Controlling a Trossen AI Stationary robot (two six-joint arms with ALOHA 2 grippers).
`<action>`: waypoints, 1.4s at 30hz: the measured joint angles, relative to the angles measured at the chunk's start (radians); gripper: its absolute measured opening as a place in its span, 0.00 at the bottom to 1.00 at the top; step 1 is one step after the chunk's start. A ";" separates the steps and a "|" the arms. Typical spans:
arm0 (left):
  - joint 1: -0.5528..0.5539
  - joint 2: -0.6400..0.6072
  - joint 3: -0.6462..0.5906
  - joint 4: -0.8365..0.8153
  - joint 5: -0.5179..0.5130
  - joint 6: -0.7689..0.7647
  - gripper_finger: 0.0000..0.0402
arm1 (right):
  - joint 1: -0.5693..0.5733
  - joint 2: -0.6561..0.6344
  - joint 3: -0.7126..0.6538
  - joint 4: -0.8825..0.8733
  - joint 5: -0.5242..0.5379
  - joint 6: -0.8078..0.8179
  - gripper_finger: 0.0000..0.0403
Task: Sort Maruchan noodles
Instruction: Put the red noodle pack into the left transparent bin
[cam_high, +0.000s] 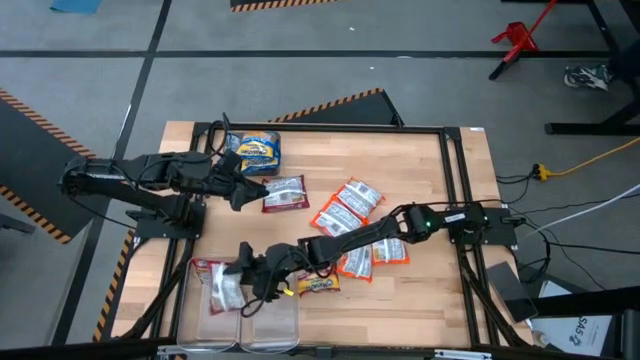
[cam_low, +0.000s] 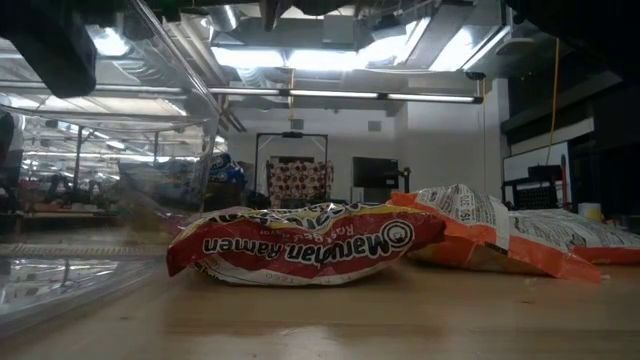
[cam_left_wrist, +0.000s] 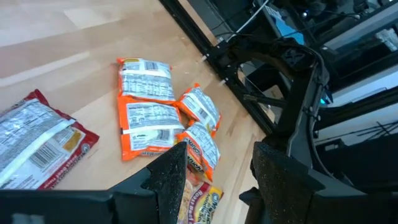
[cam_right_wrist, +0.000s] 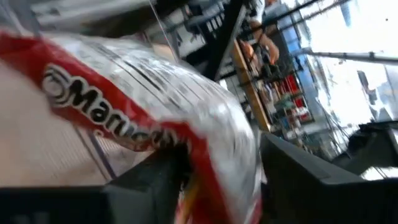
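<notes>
Red packet (cam_right_wrist: 143, 106): blurred in your right wrist view, cut off at 9 o'clock. Clear bins (cam_high: 245, 318): cropped at your high view's 6 o'clock edge. Right tool (cam_high: 243, 275): finger gap too small to tell.

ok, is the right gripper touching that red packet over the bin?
Touching. In the right wrist view the red packet sits between the right gripper's two fingers, its lower edge against them. The high view agrees, over the clear bin.

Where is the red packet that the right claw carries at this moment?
In the high view, the red packet hangs over the clear bin at the table's front left, at the right claw.
</notes>
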 joint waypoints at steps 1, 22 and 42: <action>0.000 0.000 0.000 0.000 -0.001 0.000 0.44 | -0.003 0.000 0.000 0.002 0.008 0.000 0.52; -0.144 0.000 -0.002 -0.253 -0.086 -0.180 0.44 | -0.023 -0.172 0.002 -0.286 0.284 0.113 0.67; -0.004 -0.046 -0.002 -0.446 -0.290 -0.335 0.45 | -0.327 -0.376 -0.026 -1.138 -0.058 0.716 0.67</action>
